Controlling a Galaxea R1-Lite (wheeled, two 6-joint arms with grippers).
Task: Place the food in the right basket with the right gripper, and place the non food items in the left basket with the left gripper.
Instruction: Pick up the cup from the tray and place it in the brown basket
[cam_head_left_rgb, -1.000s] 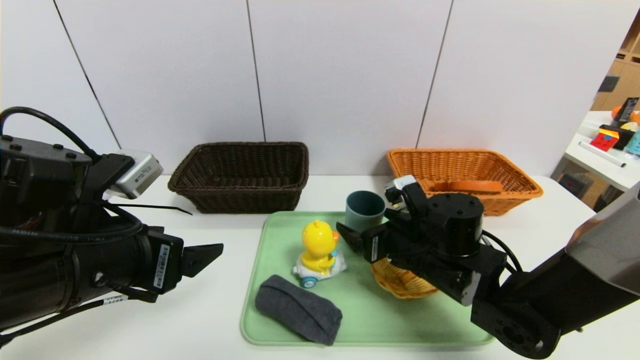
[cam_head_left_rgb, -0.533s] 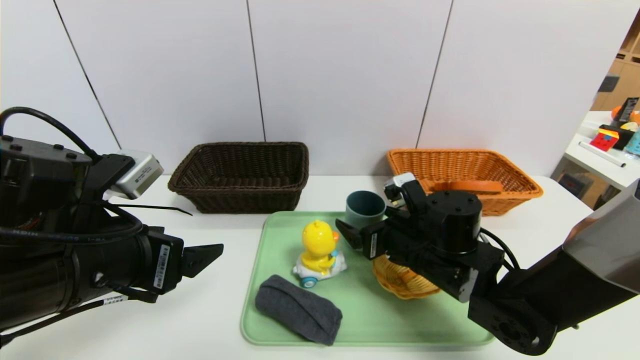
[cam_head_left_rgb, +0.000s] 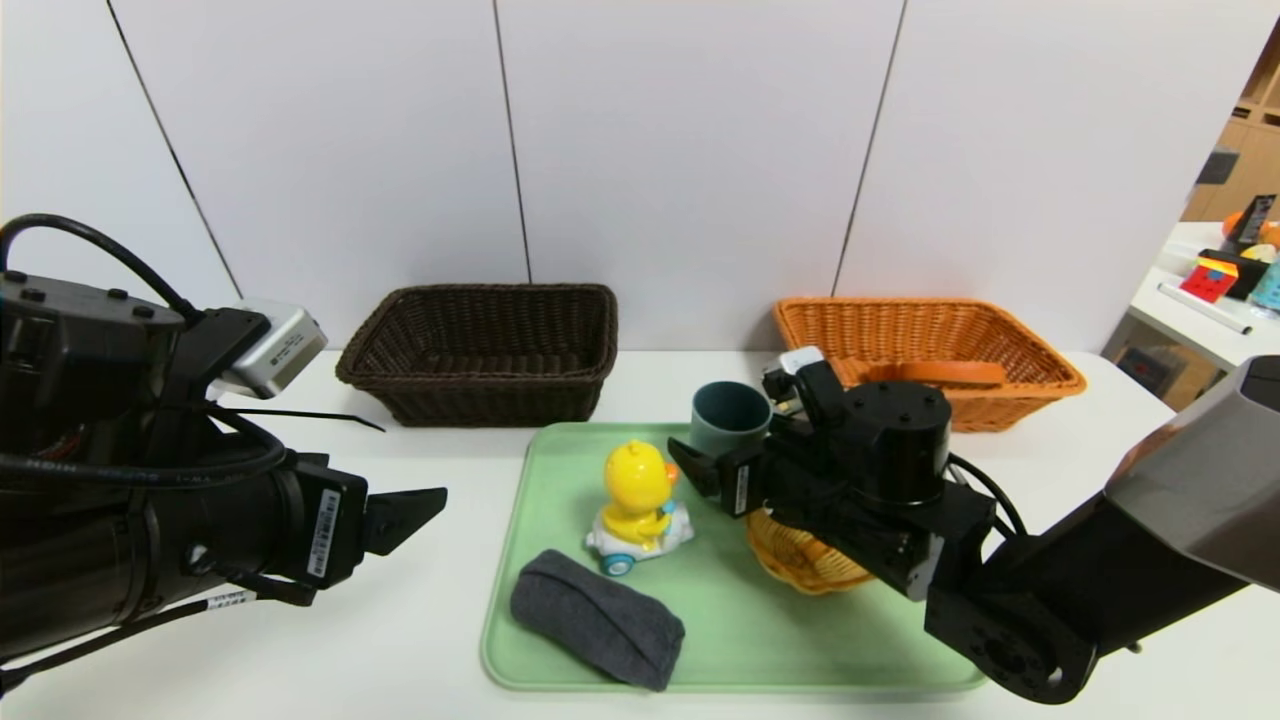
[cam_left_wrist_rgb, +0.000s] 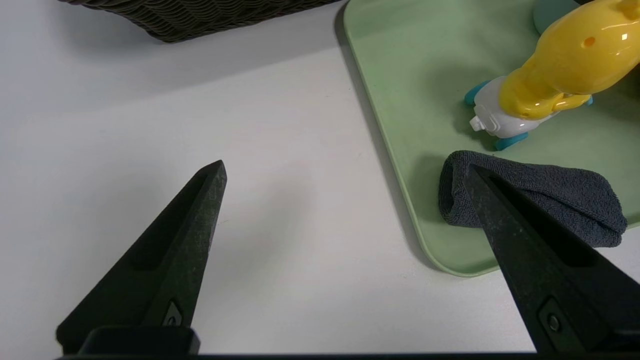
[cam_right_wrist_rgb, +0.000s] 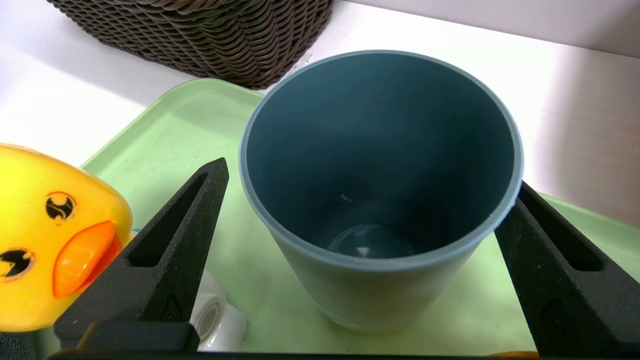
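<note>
My right gripper (cam_head_left_rgb: 712, 470) hangs open over the green tray (cam_head_left_rgb: 740, 645). In the right wrist view the right gripper (cam_right_wrist_rgb: 370, 176) has one finger on each side of the upright blue-grey cup (cam_right_wrist_rgb: 380, 190), without closing on it. The yellow duck toy (cam_head_left_rgb: 638, 495) stands left of the cup (cam_head_left_rgb: 728, 415), and the dark grey pouch (cam_head_left_rgb: 597, 618) lies at the tray's front. An orange-brown crust of the bread (cam_head_left_rgb: 935, 373) shows inside the orange-tan right basket (cam_head_left_rgb: 1040, 375). The dark brown left basket (cam_head_left_rgb: 478, 350) stands at the back. My left gripper (cam_head_left_rgb: 415, 512) is open over bare table left of the tray, empty (cam_left_wrist_rgb: 345, 169).
A small round yellow wicker bowl (cam_head_left_rgb: 800, 565) sits on the tray under my right wrist. The white table (cam_head_left_rgb: 400, 640) ends at a white wall behind the baskets. A side table with coloured items (cam_head_left_rgb: 1215, 285) stands far right.
My right arm has edged a little left and toward the cup. The left arm and all objects have stayed still.
</note>
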